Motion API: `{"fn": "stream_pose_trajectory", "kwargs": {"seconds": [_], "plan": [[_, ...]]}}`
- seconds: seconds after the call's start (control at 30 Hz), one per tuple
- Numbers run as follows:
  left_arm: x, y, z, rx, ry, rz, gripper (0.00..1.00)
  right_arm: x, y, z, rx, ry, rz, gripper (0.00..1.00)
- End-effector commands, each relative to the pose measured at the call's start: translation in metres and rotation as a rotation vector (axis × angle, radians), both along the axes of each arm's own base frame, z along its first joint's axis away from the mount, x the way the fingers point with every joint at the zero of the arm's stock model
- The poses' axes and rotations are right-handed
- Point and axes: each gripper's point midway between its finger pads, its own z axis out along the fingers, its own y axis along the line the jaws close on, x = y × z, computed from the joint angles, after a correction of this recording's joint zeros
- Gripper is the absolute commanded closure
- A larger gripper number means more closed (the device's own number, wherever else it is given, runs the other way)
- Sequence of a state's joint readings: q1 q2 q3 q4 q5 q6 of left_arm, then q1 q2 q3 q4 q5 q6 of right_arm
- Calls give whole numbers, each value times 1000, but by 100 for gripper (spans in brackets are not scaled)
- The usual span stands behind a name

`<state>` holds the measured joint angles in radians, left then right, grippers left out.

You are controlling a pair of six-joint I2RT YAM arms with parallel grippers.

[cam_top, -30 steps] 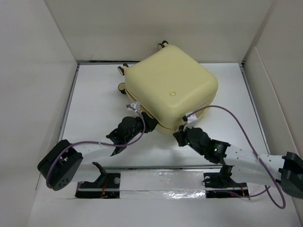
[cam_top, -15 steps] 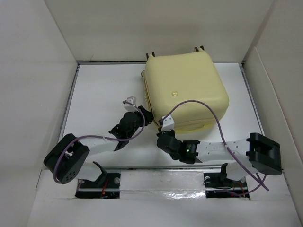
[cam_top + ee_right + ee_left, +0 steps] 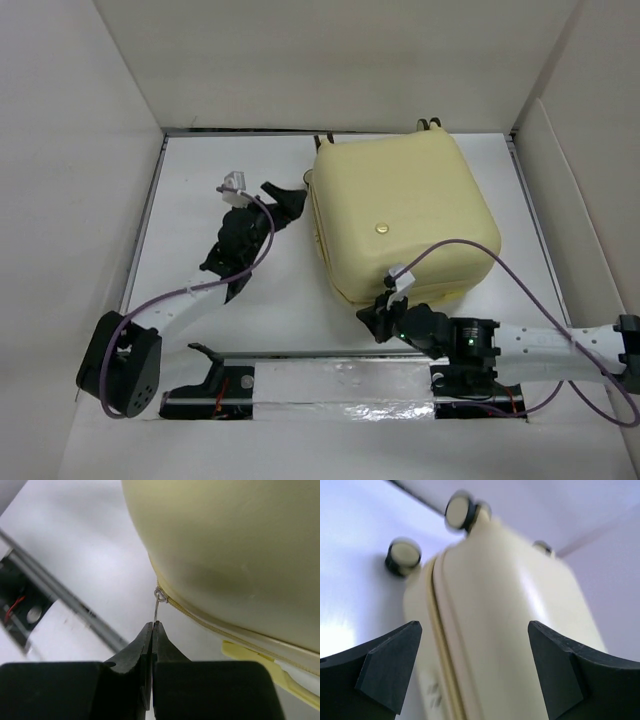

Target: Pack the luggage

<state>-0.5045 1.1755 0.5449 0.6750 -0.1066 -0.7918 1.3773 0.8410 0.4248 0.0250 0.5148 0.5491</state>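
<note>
The luggage (image 3: 400, 215), a pale-yellow hard-shell suitcase, lies closed on the white table, its caster wheels (image 3: 428, 125) at the far edge. My left gripper (image 3: 287, 203) hovers open just left of the case, holding nothing. In the left wrist view its fingers (image 3: 390, 665) frame the luggage (image 3: 510, 630) side seam, with two wheels (image 3: 402, 555) beyond. My right gripper (image 3: 372, 318) sits at the case's near left corner. In the right wrist view it (image 3: 152, 625) is shut on the thin metal zipper pull (image 3: 156, 607) under the luggage (image 3: 235, 545).
White cardboard walls (image 3: 80, 150) enclose the table on the left, back and right. A metal rail (image 3: 340, 385) with the arm bases runs along the near edge. A yellow tab (image 3: 255, 657) sticks out below the zipper seam.
The luggage has turned and shifted right. My left gripper opened and drew back to the far left. My right gripper, still shut on the pull, moved toward the near corner.
</note>
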Motion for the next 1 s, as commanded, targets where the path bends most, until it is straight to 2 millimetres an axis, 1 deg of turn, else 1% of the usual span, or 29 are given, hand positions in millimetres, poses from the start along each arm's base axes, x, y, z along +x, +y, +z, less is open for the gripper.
{"fn": "stream_pose_trajectory", "kwargs": {"seconds": [0.0,0.03,0.07,0.1,0.13,0.17,0.2,0.23,0.3,0.33,0.4,0.43,0.47,0.5,0.53,0.6,0.63,0.67,0.73,0.77,0.8,0.83,0.87,0.9,0.93,0.97], "plan": [[32,1,46,-56,-57,25,13,-54,9,19,108,128,226,100],[56,2,53,-50,-56,35,11,-55,6,21,118,131,227,100],[64,-5,47,-34,-19,-7,9,-55,-1,21,124,132,219,100],[74,-12,47,-23,-2,-42,8,-54,-3,21,128,133,212,100],[100,-22,48,-2,10,-61,7,-54,-5,21,129,132,206,100],[106,-29,37,17,60,-104,7,-51,-9,20,129,129,189,100],[119,-30,33,23,77,-119,7,-51,-11,19,126,128,185,100],[138,-37,29,25,92,-139,7,-50,-12,19,123,126,182,100],[148,-46,23,13,112,-198,6,-50,-13,16,111,122,181,100],[159,-54,21,9,117,-218,6,-49,-13,15,105,121,179,100],[165,-61,12,13,148,-248,5,-49,-13,13,95,121,181,100],[173,-65,9,11,153,-258,4,-49,-13,13,95,120,178,100],[174,-69,5,6,162,-272,5,-49,-14,11,89,121,180,100],[182,-67,-5,2,183,-268,5,-49,-14,11,87,120,180,100],[187,-70,2,-9,169,-273,5,-49,-14,10,84,121,180,100],[192,-77,2,-48,171,-298,5,-49,-14,10,84,120,179,100],[195,-81,-2,-65,177,-307,5,-49,-14,8,81,121,179,100],[196,-85,4,-90,149,-327,6,-49,-14,7,80,126,175,100],[198,-90,-1,-144,162,-337,7,-49,-15,3,74,131,169,100],[198,-98,3,-164,146,-357,8,-48,-16,2,78,136,164,100],[199,-100,3,-181,149,-364,9,-48,-16,2,79,137,159,100],[198,-108,0,-215,165,-376,10,-47,-17,1,81,139,154,100],[198,-110,5,-241,140,-388,12,-46,-18,0,80,140,140,100],[198,-111,7,-266,134,-389,14,-45,-19,1,84,140,133,100],[194,-116,1,-288,143,-398,17,-44,-21,2,86,140,123,100],[194,-117,11,-338,119,-402,22,-41,-24,1,84,141,104,100]]}}
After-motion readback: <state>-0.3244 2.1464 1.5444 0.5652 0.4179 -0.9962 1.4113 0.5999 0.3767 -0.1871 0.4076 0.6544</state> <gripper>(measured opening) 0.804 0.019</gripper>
